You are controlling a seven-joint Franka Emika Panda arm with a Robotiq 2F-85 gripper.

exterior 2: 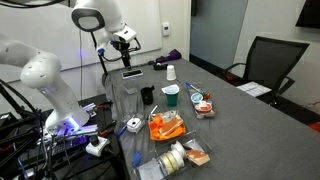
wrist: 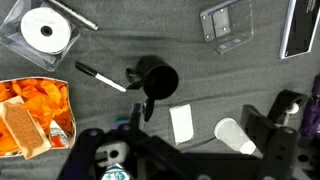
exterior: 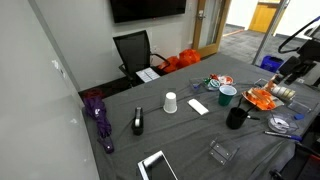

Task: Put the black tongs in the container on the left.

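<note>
The black tongs appear as thin dark arms sticking out of a black cup, which also shows in both exterior views. A teal cup stands close beside the black cup. A white paper cup stands further along the table. My gripper hangs high above the grey table, open and empty, apart from every object.
A tray of orange snacks, a clear box with a tape roll, a marker, a white card, a clear lid, a tablet, a purple umbrella and a small black object lie on the table.
</note>
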